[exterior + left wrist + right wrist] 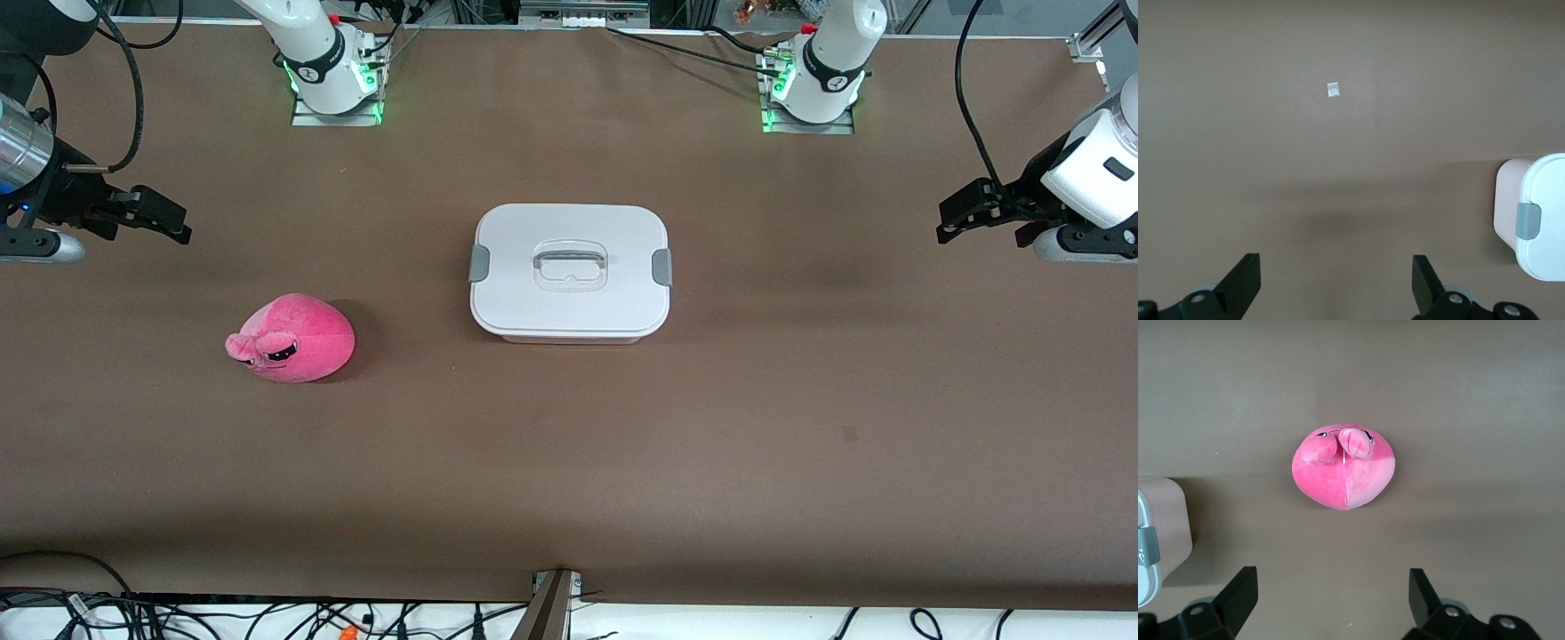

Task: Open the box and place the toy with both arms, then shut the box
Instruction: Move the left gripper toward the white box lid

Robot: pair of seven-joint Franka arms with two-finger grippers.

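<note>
Rounded plastic box [569,274] lidded; plush toy [293,339] beside; pincers unmentioned.

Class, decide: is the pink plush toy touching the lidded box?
Apart. The front view shows bare brown table between the plush toy and the box; the toy lies toward the right arm's end.

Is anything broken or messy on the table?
No, nothing stands out. The box sits flat with its lid on and both grey clips in place. The toy rests on the table toward the right arm's end. The left gripper and right gripper wait open.
</note>
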